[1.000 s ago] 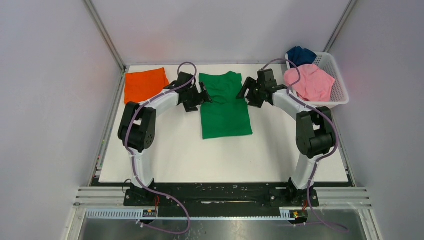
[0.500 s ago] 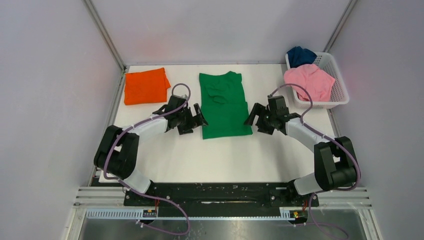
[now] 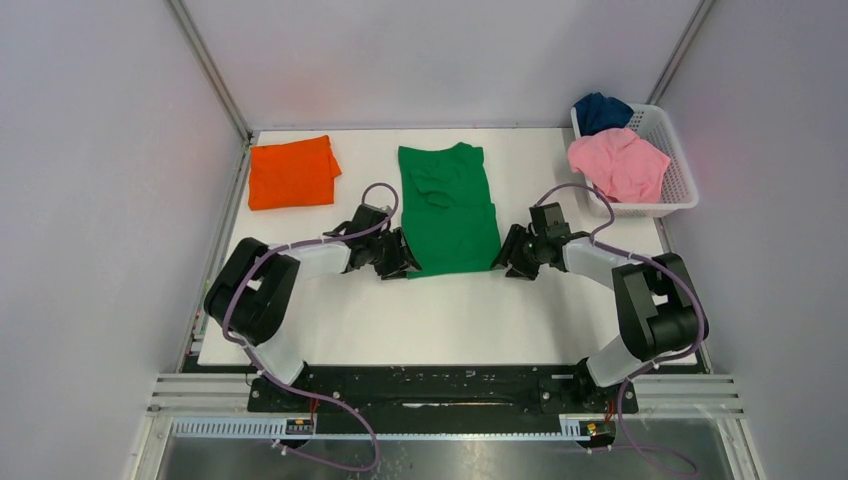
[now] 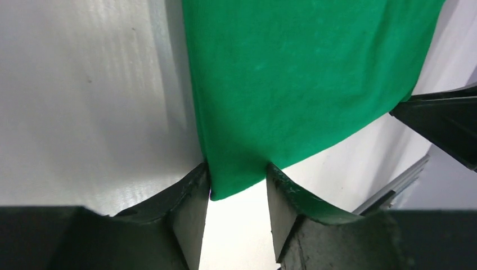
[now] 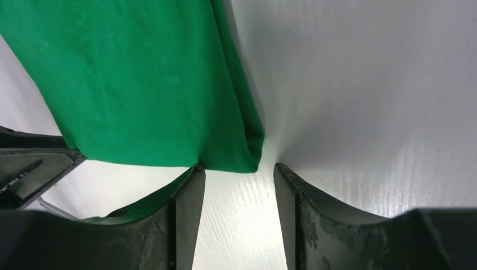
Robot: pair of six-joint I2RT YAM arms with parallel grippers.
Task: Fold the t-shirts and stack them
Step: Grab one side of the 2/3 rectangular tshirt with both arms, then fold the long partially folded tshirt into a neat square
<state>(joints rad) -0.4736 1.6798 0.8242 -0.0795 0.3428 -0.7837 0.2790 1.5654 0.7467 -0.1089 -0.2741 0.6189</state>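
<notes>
One green tee (image 3: pixel 450 215) mid tabletop (image 3: pixel 450 310), one folded orange tee (image 3: pixel 291 172) far-left, pink tee (image 3: pixel 617 163) and navy tee (image 3: pixel 601 110) in one basket (image 3: pixel 680 185) (four tees total), my left tool (image 4: pixel 236 185) and right tool (image 5: pixel 239 180) agape round green's near corners.

Green t-shirt (image 3: pixel 449 215) matt knit cloth; table (image 3: pixel 450 310) smooth, slight sheen; basket (image 3: pixel 678 175) plastic.

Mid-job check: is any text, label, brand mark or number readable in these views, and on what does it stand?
No readable text in any view.
The green t-shirt, orange t-shirt, pink t-shirt and navy t-shirt: plain, no print or tag showing.
The basket: no label visible.
The small boxes on the front rail: any marking too small to read.
</notes>
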